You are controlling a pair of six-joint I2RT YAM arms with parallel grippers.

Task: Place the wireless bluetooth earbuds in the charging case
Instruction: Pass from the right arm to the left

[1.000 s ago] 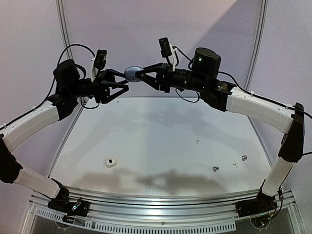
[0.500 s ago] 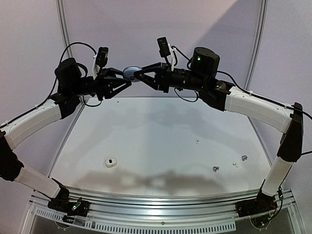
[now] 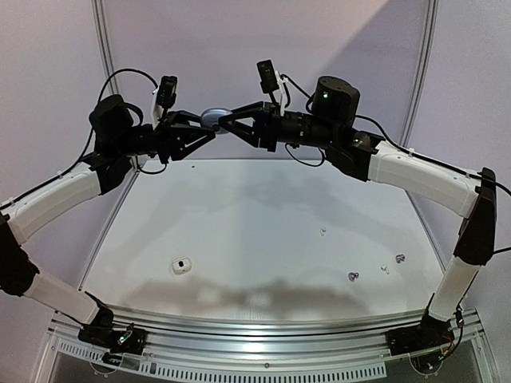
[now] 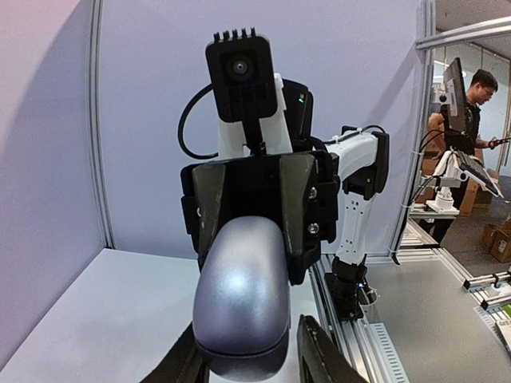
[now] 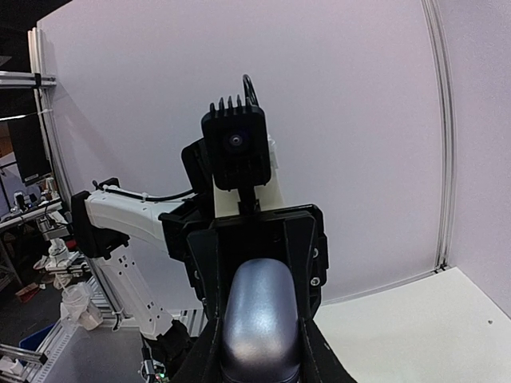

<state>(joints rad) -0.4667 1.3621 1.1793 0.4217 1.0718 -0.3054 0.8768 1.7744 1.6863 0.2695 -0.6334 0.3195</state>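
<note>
Well, I count two arms, and both are lifted high over the table point(image 3: 239, 199). Between them hangs one grey-purple case point(image 3: 214, 118), up in the air and far above the table top. It is smooth and round like a pebble, and it shines a little. A thin line runs around it near one end.

The right gripper point(image 3: 226, 122) is clamped on one end of the case, with a finger point(image 5: 313, 351) pressed on each side. The left gripper point(image 3: 205, 130) meets the other end. Its fingers point(image 4: 318, 351) sit one on each side of the case, very close. I cannot tell if they squeeze it or only sit beside it.

Down on the table I count one white case point(image 3: 182, 266), near the front on the left. It is small and has a dark spot on top.

I also count four tiny earbuds point(image 3: 352, 276), all lying on the right side of the table. They are well apart from both cases. One earbud point(image 3: 322, 232) lies alone, further back. The other three lie near each other at the front right. Two of these look dark and one looks pale, but they are too small to be sure.
</note>
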